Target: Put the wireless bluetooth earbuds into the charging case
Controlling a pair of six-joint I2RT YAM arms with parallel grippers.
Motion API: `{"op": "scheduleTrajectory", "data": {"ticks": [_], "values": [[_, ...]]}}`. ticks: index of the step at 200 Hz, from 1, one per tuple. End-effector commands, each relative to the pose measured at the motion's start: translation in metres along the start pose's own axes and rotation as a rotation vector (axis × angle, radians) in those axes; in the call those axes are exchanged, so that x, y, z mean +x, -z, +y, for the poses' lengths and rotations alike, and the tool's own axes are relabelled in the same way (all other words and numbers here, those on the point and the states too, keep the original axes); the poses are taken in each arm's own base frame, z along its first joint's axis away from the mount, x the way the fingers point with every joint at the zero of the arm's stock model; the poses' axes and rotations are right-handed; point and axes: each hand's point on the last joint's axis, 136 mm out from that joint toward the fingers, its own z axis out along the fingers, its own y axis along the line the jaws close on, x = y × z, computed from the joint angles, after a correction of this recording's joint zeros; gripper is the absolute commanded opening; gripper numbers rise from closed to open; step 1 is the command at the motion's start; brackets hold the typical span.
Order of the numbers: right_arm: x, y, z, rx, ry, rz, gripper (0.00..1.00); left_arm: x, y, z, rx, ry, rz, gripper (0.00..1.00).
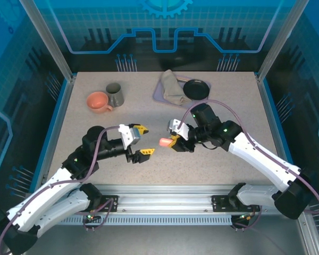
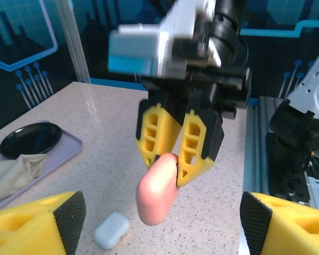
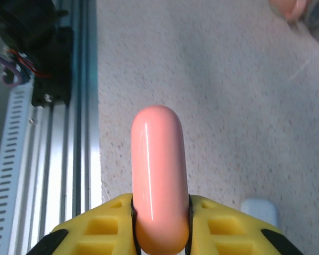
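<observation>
Speckled table (image 1: 228, 159) in a blue booth. Right gripper (image 2: 176, 169) is clamped on a pink charging case (image 2: 157, 194), held above the surface. Left gripper (image 1: 143, 141) faces it, jaws apart. White case (image 2: 111, 230) lies beneath.

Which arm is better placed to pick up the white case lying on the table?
Probably left. The left gripper is open and empty, and the white case lies on the table near its fingers. The right gripper is shut on the pink case.
</observation>
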Motion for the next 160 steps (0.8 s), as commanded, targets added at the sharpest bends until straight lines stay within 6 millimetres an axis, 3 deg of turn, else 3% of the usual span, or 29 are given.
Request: {"op": "scheduleTrajectory", "data": {"ticks": [1,71,124,160], "values": [[0.034,-0.013,-0.008,0.019,-0.077,0.122,0.24,-0.001,0.007,0.012,-0.094,-0.011,-0.012,0.82],[0.085,-0.052,-0.009,-0.068,-0.242,0.329,0.24,0.006,0.015,0.036,-0.244,0.013,0.021,0.85],[0.114,-0.086,-0.01,-0.15,-0.359,0.447,0.24,0.007,0.016,0.037,-0.256,0.024,0.021,0.85],[0.122,-0.104,-0.011,-0.194,-0.423,0.478,0.24,0.008,0.015,0.034,-0.234,0.03,0.028,0.85]]}}
